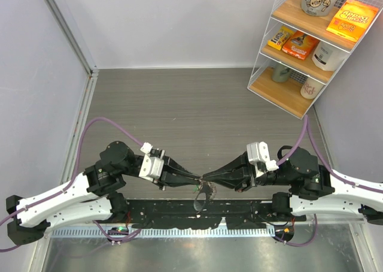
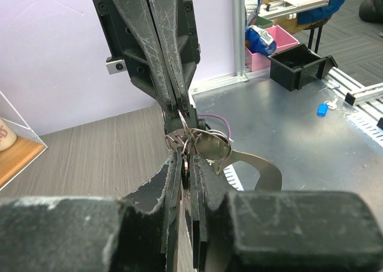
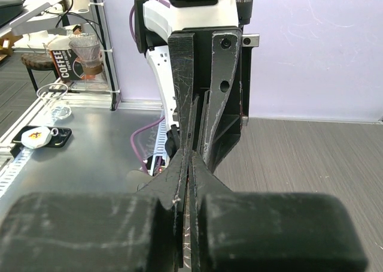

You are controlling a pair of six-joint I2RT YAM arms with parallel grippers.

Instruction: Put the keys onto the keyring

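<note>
My two grippers meet tip to tip high over the table's near edge. The left gripper (image 1: pixel 196 177) (image 2: pixel 186 164) is shut on the small silver rings of the keyring (image 2: pixel 212 145). The keyring's wide grey metal loop (image 2: pixel 266 171) hangs to the right. From above, the keyring (image 1: pixel 204 199) dangles below the fingertips, with its green piece (image 1: pixel 197 189) at the top. The right gripper (image 1: pixel 207 177) (image 3: pixel 192 164) is shut on a thin silvery key, seen edge-on between its pads. The key's dark head is hidden. No other keys show.
A wire shelf (image 1: pixel 311 44) with boxes and mugs stands at the back right. The black arm-mount rail (image 1: pixel 197 215) and a metal bench lie just below the grippers. A small blue tag (image 2: pixel 323 109) lies on the bench.
</note>
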